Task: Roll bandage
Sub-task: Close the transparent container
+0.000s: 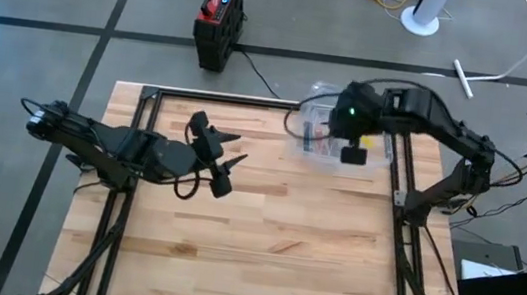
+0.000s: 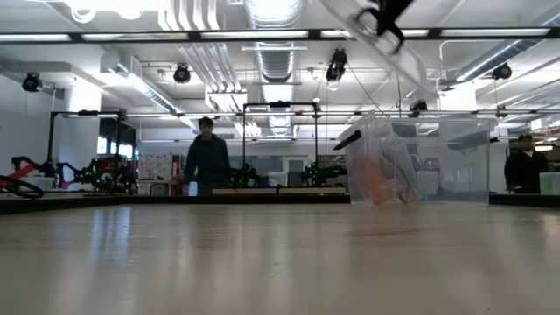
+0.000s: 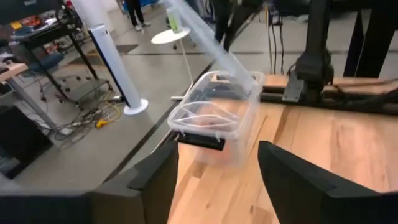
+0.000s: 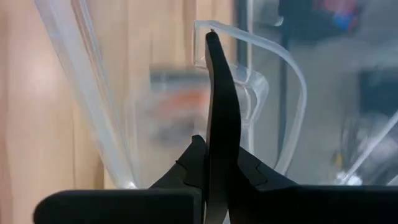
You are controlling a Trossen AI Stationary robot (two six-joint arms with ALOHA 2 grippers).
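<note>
While the left gripper (image 1: 228, 163) hovers spread and empty over mid-table in the high view, the right gripper (image 1: 352, 154) pinches the clear lid (image 2: 385, 44), raised in the low view above the clear box (image 2: 420, 162), where something orange (image 2: 376, 179), perhaps the bandage, sits beneath it.

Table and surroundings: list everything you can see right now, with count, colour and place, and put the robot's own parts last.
Clear plastic box: one, transparent, far right part of the table, something orange inside.
Box lid: one, clear, lifted above the box, tilted.
Table: one, light wood.
Toolbox: one, black and red, on the floor beyond the table.
Lamp base: one, white, on the floor beyond the table.
People: two at least, dark clothing, in the room behind the table.
Left gripper: one, dark, open, over the table's middle, holding nothing.
Right gripper: one, dark, shut on the box lid's edge, over the box.
</note>
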